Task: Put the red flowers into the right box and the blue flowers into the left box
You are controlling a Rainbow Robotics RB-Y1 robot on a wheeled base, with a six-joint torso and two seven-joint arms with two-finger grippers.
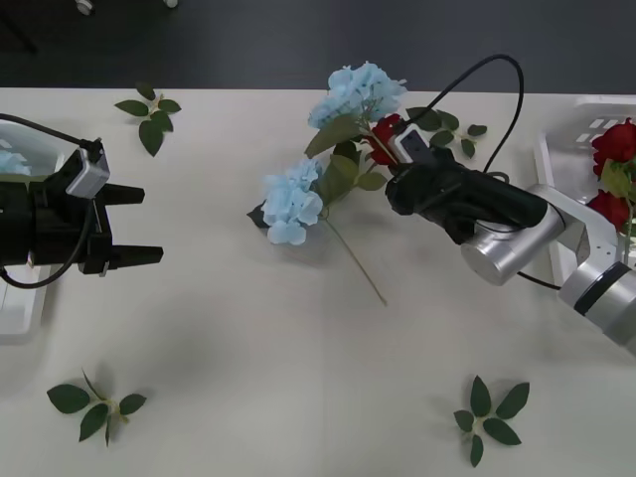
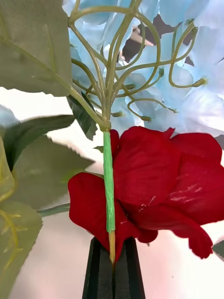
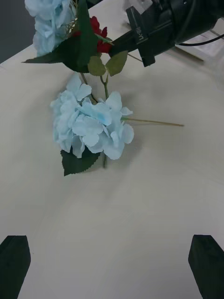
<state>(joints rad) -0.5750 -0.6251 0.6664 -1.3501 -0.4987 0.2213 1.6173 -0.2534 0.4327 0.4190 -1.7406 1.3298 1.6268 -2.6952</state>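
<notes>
- My right gripper (image 1: 391, 157) is out over the middle of the table, reaching into the flower pile; in the right wrist view its black fingers (image 2: 113, 273) are pressed together with a thin stem end pinched between them.
- That stem belongs to the far blue hydrangea cluster (image 1: 356, 91): I see the green-taped stalk (image 2: 108, 180) run from the fingers up to the branching underside of the pale blue petals.
- One red rose (image 2: 158, 182) lies right under that stalk, touching it. From the front its bloom (image 1: 385, 136) peeks out just beside my right gripper's tip.
- Can't tell if the fingers also catch a rose petal.
- A second blue hydrangea (image 1: 292, 203) lies on the table nearer me, a long bare stem (image 1: 356, 260) trailing out beside it. A leafy green stem runs under it, touching it; it shows clearly in the left wrist view (image 3: 91, 124).
- My left gripper (image 1: 134, 225) hovers at the table's left side, well apart from the pile, black fingers (image 3: 14, 259) spread wide, nothing between them.
- Left box (image 1: 18, 316) sits under my left arm at the left edge; a bit of pale blue shows inside.
- Right box (image 1: 553, 149) is at the right edge, with red roses (image 1: 614, 144) in it.
- Loose green leaf sprigs (image 1: 151, 109) are scattered near the table's corners.
</notes>
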